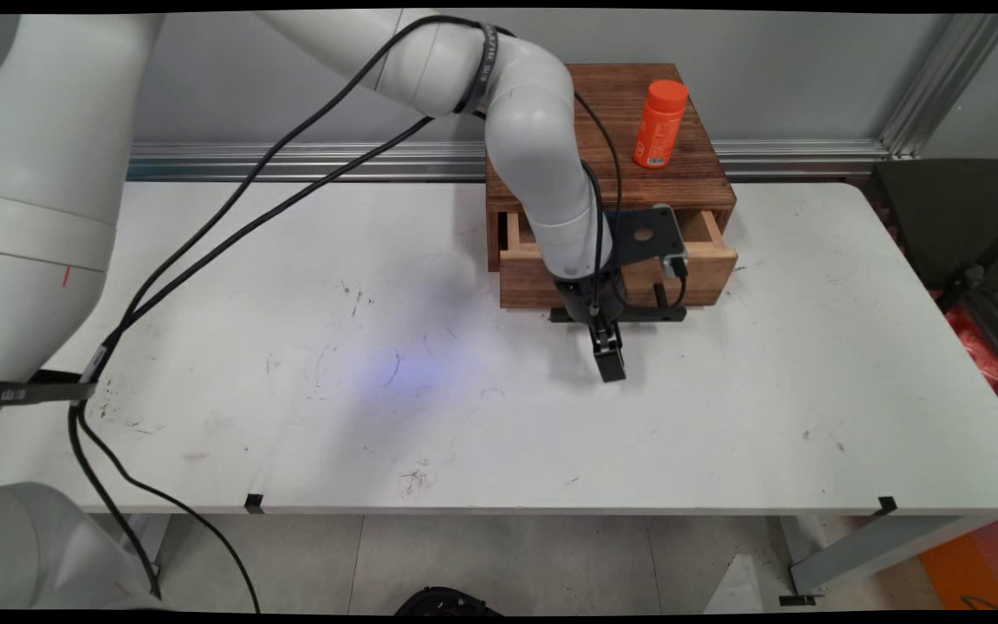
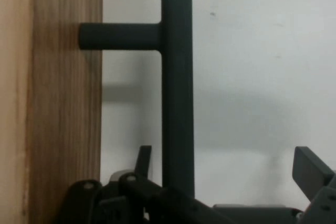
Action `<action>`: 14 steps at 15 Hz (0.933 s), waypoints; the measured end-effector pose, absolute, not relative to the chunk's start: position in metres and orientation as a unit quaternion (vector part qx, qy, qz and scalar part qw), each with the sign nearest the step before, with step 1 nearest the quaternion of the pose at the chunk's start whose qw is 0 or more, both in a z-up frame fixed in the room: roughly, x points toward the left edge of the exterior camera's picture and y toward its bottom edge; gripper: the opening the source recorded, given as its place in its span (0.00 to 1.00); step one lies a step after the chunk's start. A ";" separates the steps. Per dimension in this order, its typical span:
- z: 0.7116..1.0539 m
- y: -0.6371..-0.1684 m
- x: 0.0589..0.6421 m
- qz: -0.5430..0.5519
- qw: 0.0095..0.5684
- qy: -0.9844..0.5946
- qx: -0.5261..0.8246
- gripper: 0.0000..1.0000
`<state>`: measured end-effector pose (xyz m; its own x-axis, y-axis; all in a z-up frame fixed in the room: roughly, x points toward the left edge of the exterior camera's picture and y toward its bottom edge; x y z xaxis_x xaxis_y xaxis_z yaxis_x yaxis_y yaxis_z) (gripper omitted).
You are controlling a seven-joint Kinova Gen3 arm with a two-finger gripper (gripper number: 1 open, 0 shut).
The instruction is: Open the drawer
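Note:
A dark wooden box stands at the table's back edge, its light wooden drawer pulled partly out. An orange bottle stands upright on top of the box. My gripper hangs just in front of the drawer, over its black bar handle. In the hand view the handle runs up between my fingers, close to the left finger and well apart from the right one. The drawer front fills the left side. My gripper is open and grips nothing.
The white table spreads wide to the left of and in front of the box. Black cables hang from the arm over its left half. A dark chair stands beyond the right edge.

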<state>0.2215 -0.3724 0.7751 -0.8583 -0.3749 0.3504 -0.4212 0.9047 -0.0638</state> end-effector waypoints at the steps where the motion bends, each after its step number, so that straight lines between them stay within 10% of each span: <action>1: 0.776 -0.369 0.221 0.068 0.167 -0.962 0.206 1.00; 14: 0.785 -0.313 0.205 0.051 0.176 -0.964 0.195 1.00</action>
